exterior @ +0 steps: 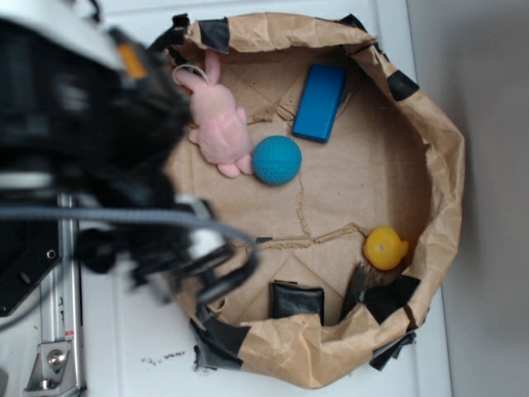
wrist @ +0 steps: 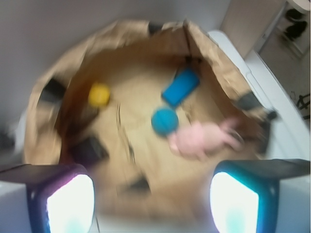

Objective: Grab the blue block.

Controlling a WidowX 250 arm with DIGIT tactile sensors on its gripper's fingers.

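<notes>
Nothing of the grab is done yet, as far as the views show. The blue block lies flat on the paper floor at the far side of the bag, untouched, just beside the ball and near the pink bunny; the duck sits well apart on the other side. The end effector hangs above the bag's near rim, its two fingers spread wide with nothing between them, and in the wrist view the block shows well ahead of them, not under them. The arm is a blurred mass at the bag's edge in the exterior view. What is left, by my reading, is the whole job: travel over the block, line the fingers across its narrow width, descend, close and lift.
</notes>
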